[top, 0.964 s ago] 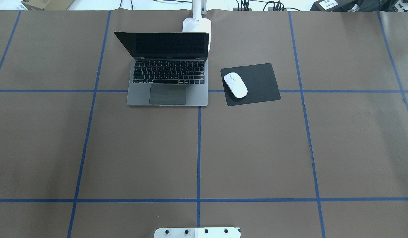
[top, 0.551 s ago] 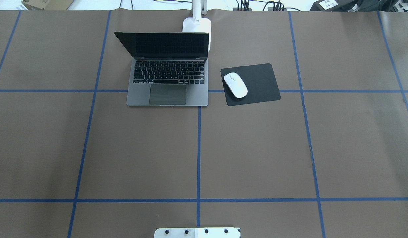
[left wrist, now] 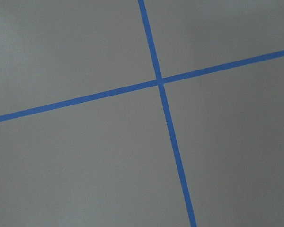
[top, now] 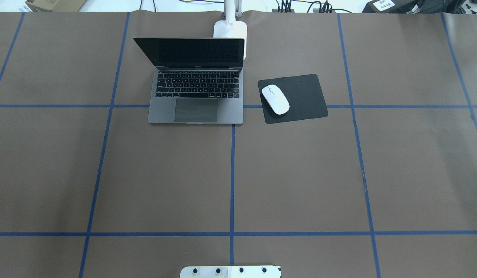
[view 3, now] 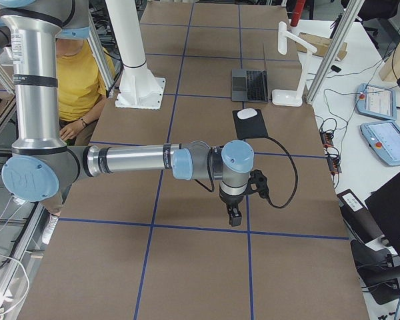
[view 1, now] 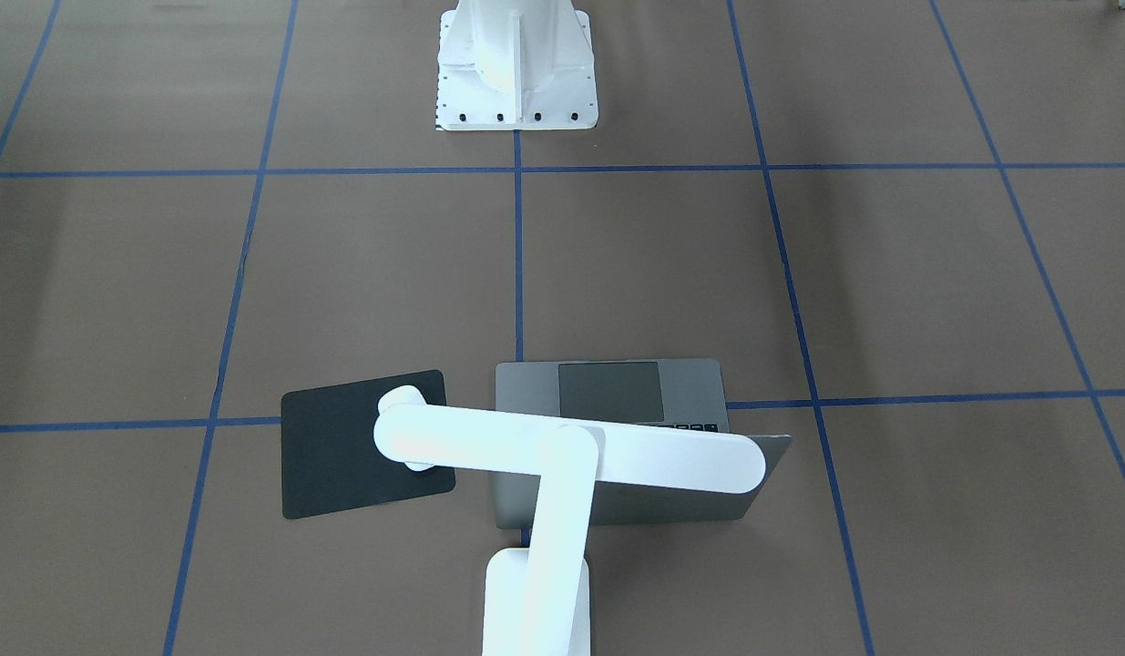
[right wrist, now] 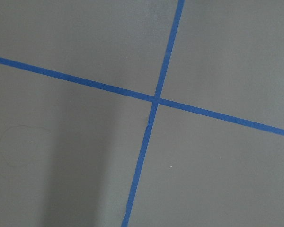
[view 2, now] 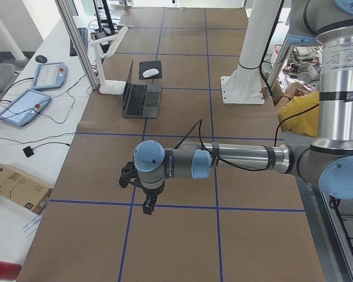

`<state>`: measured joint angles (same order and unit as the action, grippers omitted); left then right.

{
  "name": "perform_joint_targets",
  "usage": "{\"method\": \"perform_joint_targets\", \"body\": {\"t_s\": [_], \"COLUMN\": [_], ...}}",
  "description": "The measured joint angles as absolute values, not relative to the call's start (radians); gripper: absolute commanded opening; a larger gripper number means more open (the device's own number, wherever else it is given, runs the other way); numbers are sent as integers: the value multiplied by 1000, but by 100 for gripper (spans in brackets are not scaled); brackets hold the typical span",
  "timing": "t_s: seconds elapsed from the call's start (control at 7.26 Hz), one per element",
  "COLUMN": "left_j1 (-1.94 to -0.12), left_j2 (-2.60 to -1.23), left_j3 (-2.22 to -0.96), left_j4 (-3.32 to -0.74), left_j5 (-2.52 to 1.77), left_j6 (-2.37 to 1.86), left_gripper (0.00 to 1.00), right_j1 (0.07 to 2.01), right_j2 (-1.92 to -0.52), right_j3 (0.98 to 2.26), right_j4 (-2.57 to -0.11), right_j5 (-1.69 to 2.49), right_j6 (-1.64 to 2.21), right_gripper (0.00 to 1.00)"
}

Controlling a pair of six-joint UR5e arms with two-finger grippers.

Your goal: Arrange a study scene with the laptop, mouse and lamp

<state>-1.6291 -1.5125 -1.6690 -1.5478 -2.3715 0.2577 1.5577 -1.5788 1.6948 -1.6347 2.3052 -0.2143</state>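
Note:
The grey laptop (top: 196, 96) stands open at the table's far middle, its screen facing me. The white mouse (top: 275, 99) lies on a black mat (top: 300, 96) just right of it. The white lamp's base (top: 230, 31) stands behind the laptop's lid. In the front-facing view the lamp's bar head (view 1: 571, 456) hangs over the laptop (view 1: 617, 392) and hides the mouse. My left gripper (view 2: 147, 207) and right gripper (view 3: 235, 217) show only in the side views, hanging over bare table far from these things. I cannot tell whether they are open or shut. Both wrist views show only paper and tape.
The white bolted pedestal (top: 230, 271) stands at the near middle edge. Blue tape lines (top: 232, 173) grid the brown paper. A person in yellow (view 3: 73, 73) sits by the robot's base. Tablets and cables (view 2: 29, 100) lie on the white bench past the far edge.

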Motion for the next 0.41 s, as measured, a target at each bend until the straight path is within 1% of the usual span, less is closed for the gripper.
{"method": "perform_joint_targets", "body": {"t_s": [0.41], "left_j1": [-1629], "left_j2": [-1512], "left_j3": [-1670], "left_j4": [-1548], "left_j5": [-2372], "left_j6": [258], "left_gripper": [100], "right_j1": [1527], "right_j2": [-1556], "right_j3": [1693], "right_j4": [-1636], "right_j5": [2301], "right_j6": [-207], "right_gripper": [100]}}
